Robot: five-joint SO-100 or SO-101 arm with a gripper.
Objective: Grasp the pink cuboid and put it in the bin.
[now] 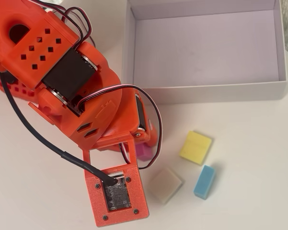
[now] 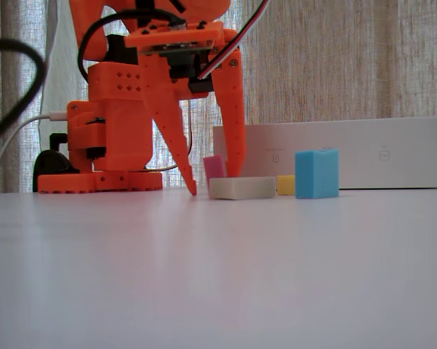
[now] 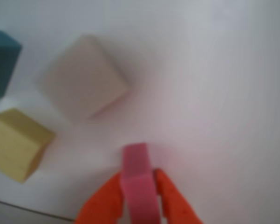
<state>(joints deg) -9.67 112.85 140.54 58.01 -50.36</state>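
Note:
The pink cuboid [image 3: 136, 158] stands on the white table, and the two orange fingers of my gripper [image 3: 138, 173] press against both of its sides. In the fixed view the cuboid [image 2: 213, 167] shows between the fingers of the gripper [image 2: 213, 183], which reach down to the table. In the overhead view only a corner of the cuboid [image 1: 144, 152] shows beside the arm; the fingers are hidden under the wrist. The bin [image 1: 206, 91] is a white, low-walled box at the back right, with nothing in it. It also shows in the fixed view [image 2: 363, 153].
A white block [image 1: 165, 185] lies just right of the gripper. A yellow block [image 1: 195, 147] and a light blue block [image 1: 204, 182] lie further right, in front of the bin. The arm's orange base [image 2: 102, 145] stands at the left.

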